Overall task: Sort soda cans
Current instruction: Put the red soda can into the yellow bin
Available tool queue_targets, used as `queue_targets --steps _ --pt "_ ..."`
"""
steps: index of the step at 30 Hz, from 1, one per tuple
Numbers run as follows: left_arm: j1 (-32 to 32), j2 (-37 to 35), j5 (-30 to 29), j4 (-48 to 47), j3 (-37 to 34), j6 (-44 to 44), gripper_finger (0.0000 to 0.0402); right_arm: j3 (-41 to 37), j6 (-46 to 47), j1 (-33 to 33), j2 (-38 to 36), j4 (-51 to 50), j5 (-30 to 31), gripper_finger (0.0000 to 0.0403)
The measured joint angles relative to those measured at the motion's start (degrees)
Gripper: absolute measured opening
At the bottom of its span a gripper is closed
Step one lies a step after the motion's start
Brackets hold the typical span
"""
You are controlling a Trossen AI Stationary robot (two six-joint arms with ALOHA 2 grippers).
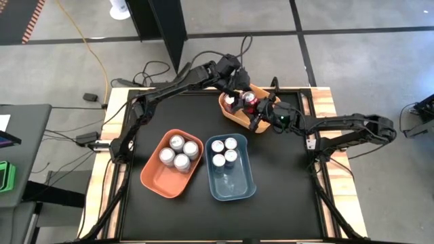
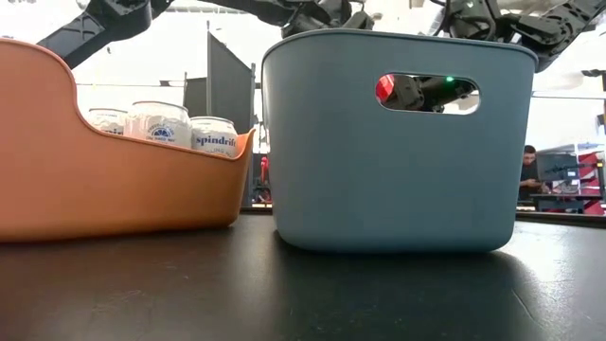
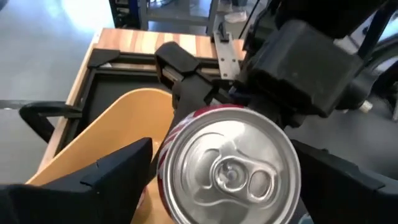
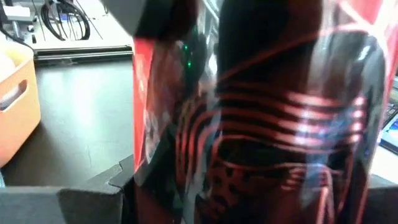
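A red soda can (image 1: 249,102) was held up over the yellow bin (image 1: 234,114) by the right tool at the far side of the surface (image 1: 285,203), and both arms had converged on it. In the left wrist view its silver top (image 3: 231,169) with the pull tab filled the frame, the left tool's dark fingers (image 3: 106,180) standing wide on either side of the can; whether they pressed against it I could not tell. The left tool (image 1: 239,91) reached in over the bin from the far left. The right tool (image 1: 261,116) came at the same can from the right, and its wrist view was filled with the can's red and black side (image 4: 280,124) right between its fingers, which stood wide around the can, gripping it. Another silver-topped can (image 1: 232,103) sat in the same bin.

Nearer the front, the orange bin (image 1: 157,181) held four silver-white cans (image 1: 180,152) clustered at its far end; from the low view their labels (image 2: 161,123) showed over the rim. Just to its right, the blue bin (image 1: 234,186) held four silver-white cans (image 1: 224,152), also at its far end. Through the blue bin's handle slot (image 2: 426,93) in the low view, a bit of red and a green light showed. A person (image 2: 530,170) sat far back in the room.
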Motion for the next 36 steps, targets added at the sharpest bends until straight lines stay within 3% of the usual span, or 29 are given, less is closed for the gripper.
queue_targets --steps 7,18,26,36 --pt "0.0 -0.1 1.3 1.2 -1.7 -1.7 0.0297 0.0 -0.2 0.1 0.1 -0.8 -0.2 0.0305" --pt "-0.1 -0.2 1.3 1.7 -3.3 -1.6 0.0297 -0.2 -0.3 0.1 0.1 -1.3 -0.5 0.0306" --pt "0.1 0.0 1.1 1.3 -3.5 -0.7 0.0297 0.0 -1.2 0.1 0.0 -0.9 -0.5 0.0342" --pt "0.1 0.0 -0.8 1.2 -3.5 0.2 0.0297 0.0 -1.4 -0.3 0.0 -1.1 0.2 0.0340"
